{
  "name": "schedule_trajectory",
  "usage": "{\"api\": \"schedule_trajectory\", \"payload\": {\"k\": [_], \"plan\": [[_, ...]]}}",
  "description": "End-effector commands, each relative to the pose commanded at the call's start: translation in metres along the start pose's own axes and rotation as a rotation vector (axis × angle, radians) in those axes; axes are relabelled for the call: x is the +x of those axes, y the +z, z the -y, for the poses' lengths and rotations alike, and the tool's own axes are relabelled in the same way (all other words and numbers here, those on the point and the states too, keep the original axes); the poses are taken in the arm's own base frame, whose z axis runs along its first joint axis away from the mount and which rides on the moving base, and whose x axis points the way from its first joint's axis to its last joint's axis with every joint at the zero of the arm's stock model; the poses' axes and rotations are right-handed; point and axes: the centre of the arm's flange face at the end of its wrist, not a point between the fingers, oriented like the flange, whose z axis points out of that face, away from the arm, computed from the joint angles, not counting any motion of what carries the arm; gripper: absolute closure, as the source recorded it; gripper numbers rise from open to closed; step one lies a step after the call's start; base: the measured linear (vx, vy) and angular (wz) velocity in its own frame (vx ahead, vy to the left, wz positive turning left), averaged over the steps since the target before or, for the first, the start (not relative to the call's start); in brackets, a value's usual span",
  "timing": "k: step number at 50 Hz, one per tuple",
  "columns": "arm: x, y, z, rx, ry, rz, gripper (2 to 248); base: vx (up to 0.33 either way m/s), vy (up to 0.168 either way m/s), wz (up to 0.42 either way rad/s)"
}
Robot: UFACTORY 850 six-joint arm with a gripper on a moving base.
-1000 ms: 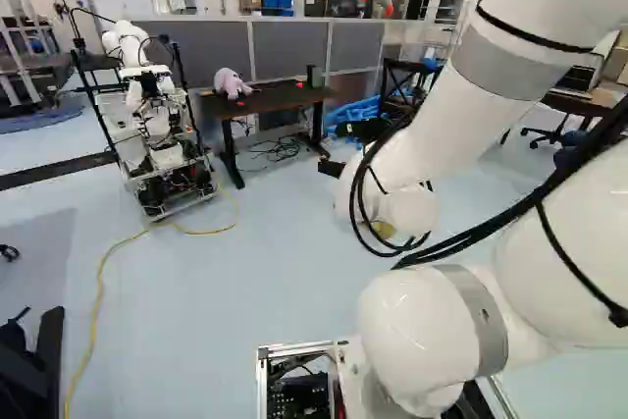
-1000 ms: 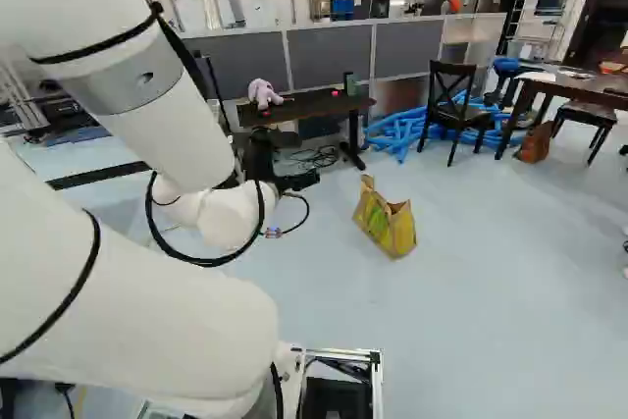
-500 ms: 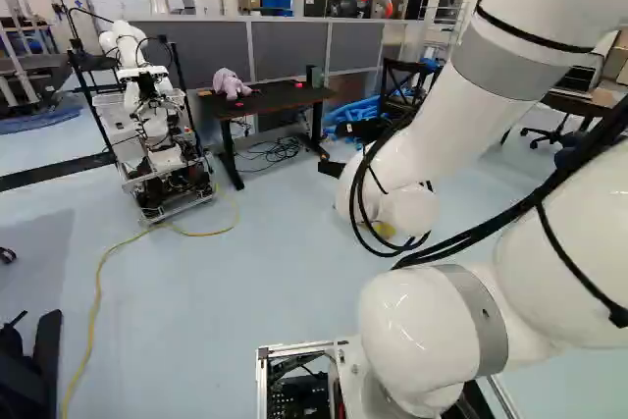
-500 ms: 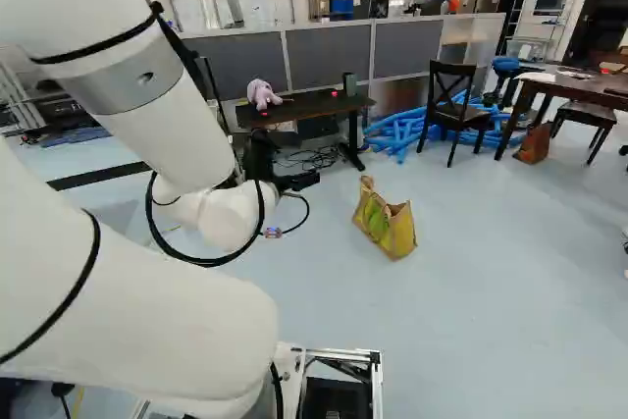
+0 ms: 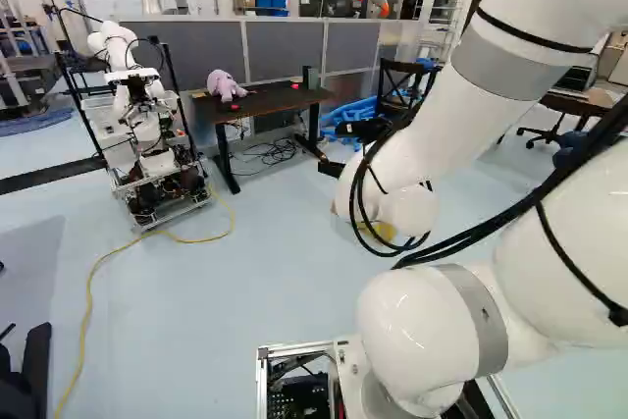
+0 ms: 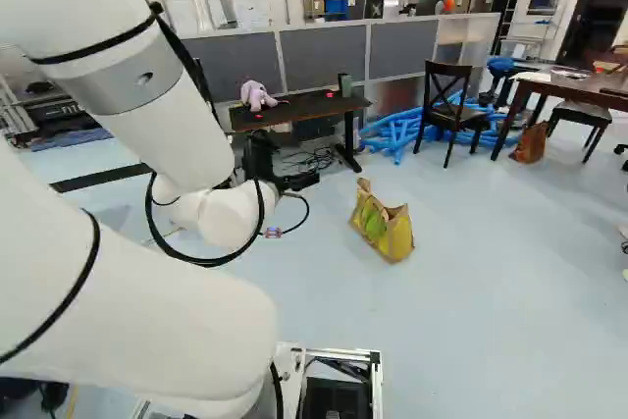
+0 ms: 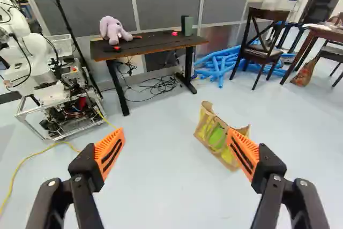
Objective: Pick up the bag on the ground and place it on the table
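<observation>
The gripper's black end (image 6: 299,181) shows beyond my arm in the right base view. In the wrist view the gripper (image 7: 176,153) is wide open, nothing between its orange pads. A yellow-and-tan bag (image 6: 383,225) stands on the floor, right of the gripper in the right base view. The wrist view shows the bag (image 7: 214,135) farther ahead, partly behind one orange fingertip; in the left base view my arm hides most of it. The dark table (image 7: 153,47) stands farther off against grey partitions, with a purple plush toy (image 7: 113,29) on top.
Another robot (image 5: 152,144) on a wheeled frame stands left of the table, a yellow cable (image 5: 90,291) trailing from it. Black cables (image 7: 155,85) lie under the table. Beyond the bag are a dark chair (image 6: 451,110), blue tubes (image 6: 397,130), a larger table (image 6: 579,90) and a brown bag (image 6: 531,143).
The base has moved slightly: the whole scene has shifted a little to the left in both base views. My arm holds its pose against its lowest joint, and the bag stays put on the floor.
</observation>
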Motion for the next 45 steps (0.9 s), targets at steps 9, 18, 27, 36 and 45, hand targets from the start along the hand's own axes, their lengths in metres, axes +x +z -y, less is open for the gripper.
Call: {"api": "schedule_trajectory", "payload": {"k": [9,18,27,36,45], "plan": [[0.0,0.0,0.0,0.0,0.0,0.0,3,0.084,-0.025,-0.143],[0.0,0.0,0.0,0.0,0.0,0.0,3,0.084,-0.028,-0.156],[0.0,0.0,0.0,0.0,0.0,0.0,3,0.083,-0.029,-0.157],[0.0,0.0,0.0,0.0,0.0,0.0,3,0.087,-0.028,-0.161],[0.0,0.0,0.0,0.0,0.0,0.0,3,0.084,-0.033,-0.16]]}}
